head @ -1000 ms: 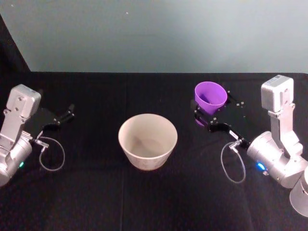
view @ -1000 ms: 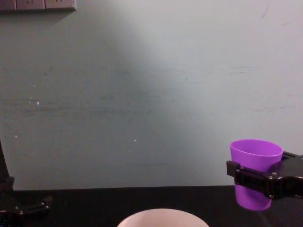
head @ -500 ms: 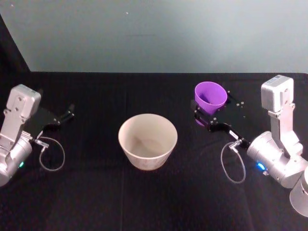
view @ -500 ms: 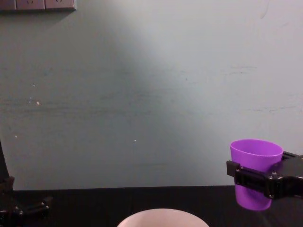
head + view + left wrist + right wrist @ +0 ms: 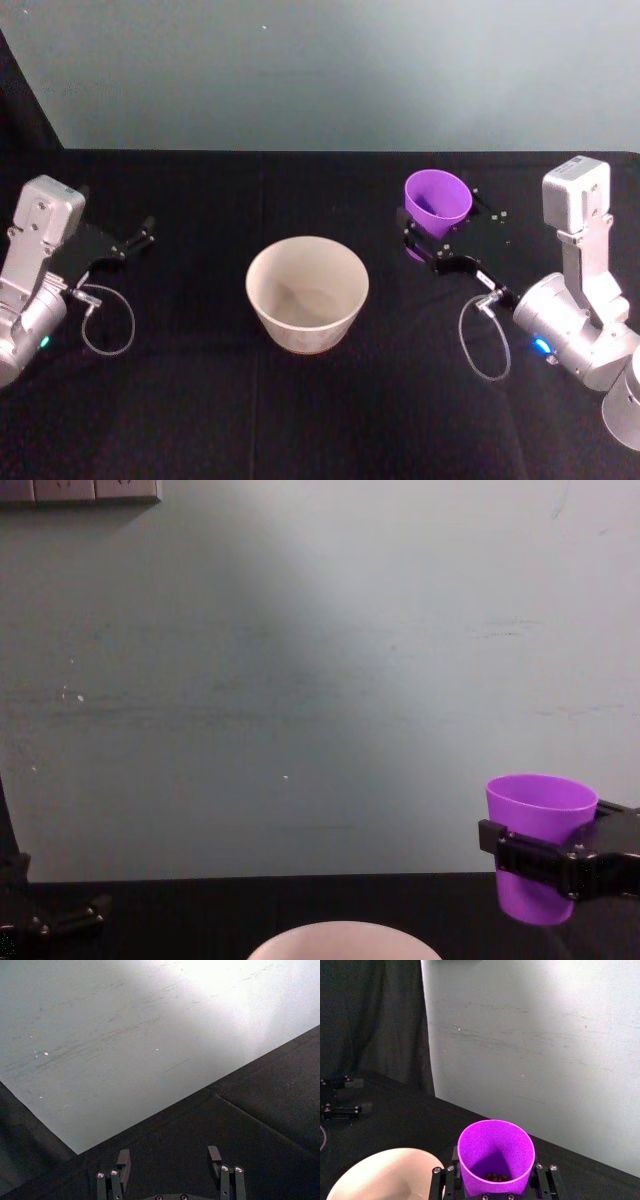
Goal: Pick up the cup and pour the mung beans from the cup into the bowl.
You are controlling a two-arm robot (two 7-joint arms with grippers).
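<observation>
Cup (image 5: 437,203) is thin smooth plastic with only a few mung beans (image 5: 495,1177) at the bottom, so I'd guess it's light, a bit slick, and squashy if squeezed hard. The right gripper (image 5: 440,225) is clamped around its lower half, which seems the sensible spot. It's upright, to the right of the bowl (image 5: 305,325) and not touching it. The left gripper (image 5: 169,1160) sits spread and empty at the far left. Chest view cuts off most of the bowl, and the cup is clear of the table (image 5: 200,420).
</observation>
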